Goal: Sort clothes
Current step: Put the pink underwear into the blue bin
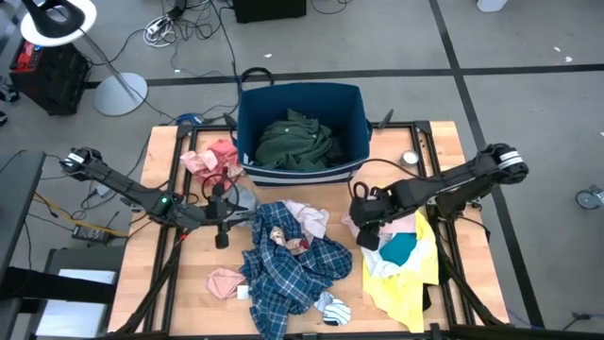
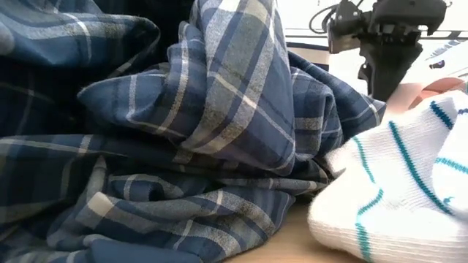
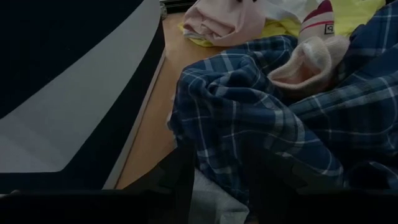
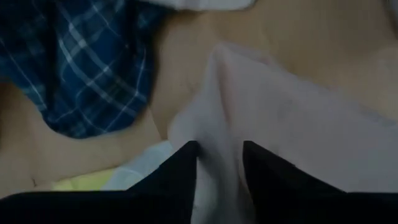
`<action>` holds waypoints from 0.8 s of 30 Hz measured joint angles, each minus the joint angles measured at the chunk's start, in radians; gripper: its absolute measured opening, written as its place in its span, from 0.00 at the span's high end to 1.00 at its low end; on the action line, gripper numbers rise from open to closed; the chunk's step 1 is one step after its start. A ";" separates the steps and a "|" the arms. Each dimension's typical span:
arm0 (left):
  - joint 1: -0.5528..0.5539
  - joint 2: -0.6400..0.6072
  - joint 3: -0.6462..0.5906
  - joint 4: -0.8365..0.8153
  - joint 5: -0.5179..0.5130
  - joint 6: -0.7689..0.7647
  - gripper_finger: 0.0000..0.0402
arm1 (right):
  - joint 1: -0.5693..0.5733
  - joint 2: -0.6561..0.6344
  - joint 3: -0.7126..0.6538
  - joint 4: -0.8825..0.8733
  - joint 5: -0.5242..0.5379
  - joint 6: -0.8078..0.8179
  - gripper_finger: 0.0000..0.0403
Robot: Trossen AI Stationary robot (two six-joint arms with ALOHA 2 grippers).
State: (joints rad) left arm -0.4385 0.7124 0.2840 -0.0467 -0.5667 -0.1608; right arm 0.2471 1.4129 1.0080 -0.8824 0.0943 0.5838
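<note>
The navy bin [image 1: 247,113] at the table's far edge holds a dark green shirt [image 1: 297,142]. A blue plaid shirt [image 1: 293,260] lies crumpled mid-table. To its right, a yellow shirt [image 1: 415,279] lies under a teal piece [image 1: 398,247]. My right gripper [image 1: 366,236] points down, open, over a pale pink garment [image 4: 286,124] at the yellow shirt's far left corner. A raised fold of that garment stands between its fingers. My left gripper [image 1: 222,236] hovers open at the plaid shirt's left edge [image 3: 249,124]. My right gripper comes from above with one finger [image 4: 180,180] on each side of a raised fold [image 4: 219,143] of the pale pink garment. The garment lies on the table and the yellow shirt. Whether the fingers touch the cloth, I cannot tell.
Pink pieces lie left of the bin [image 1: 212,161] and at the front left [image 1: 225,280]. A white sock with teal stripes [image 1: 335,307] lies by the near edge. A small pink and cream piece [image 1: 307,219] rests on the plaid shirt.
</note>
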 joint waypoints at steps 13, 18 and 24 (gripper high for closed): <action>0.000 0.000 0.000 0.000 -0.001 0.000 0.66 | -0.020 -0.065 0.093 0.038 0.098 -0.065 0.99; 0.000 0.000 0.000 0.000 -0.001 0.003 0.66 | -0.033 -0.075 0.263 0.028 0.182 -0.151 0.99; 0.000 0.000 0.000 -0.001 -0.008 0.006 0.66 | -0.067 -0.074 0.469 0.043 0.266 -0.276 1.00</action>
State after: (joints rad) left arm -0.4385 0.7120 0.2840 -0.0475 -0.5747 -0.1547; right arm 0.1802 1.3388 1.4769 -0.8390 0.3600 0.3076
